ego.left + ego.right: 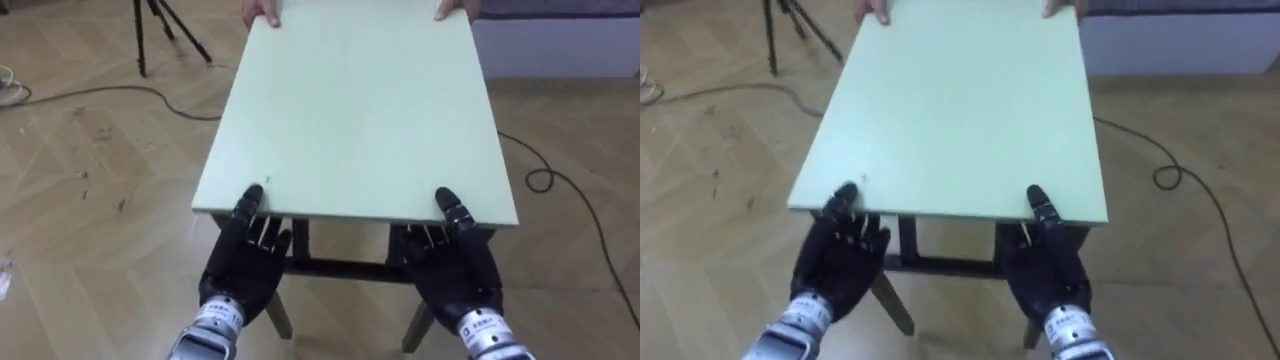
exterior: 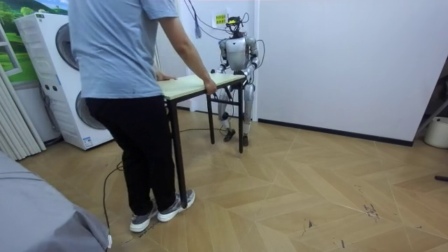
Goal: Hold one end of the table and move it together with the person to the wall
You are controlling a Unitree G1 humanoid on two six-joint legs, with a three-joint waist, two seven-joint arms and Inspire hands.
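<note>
Robot's left hand (image 1: 243, 262), at 7 o'clock, is pinching the pale green table (image 1: 360, 110) by its near edge, thumb on top, fingers underneath; the right hand (image 1: 455, 268), at 5 o'clock, is clamping likewise. At 12 o'clock, a person's hands (image 1: 262, 12) are gripping the far edge.

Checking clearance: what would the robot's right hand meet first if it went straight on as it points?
The pale green rectangular table itself: the right hand clamps its near edge, thumb on top; beyond, under the top, depth is unclear.
</note>
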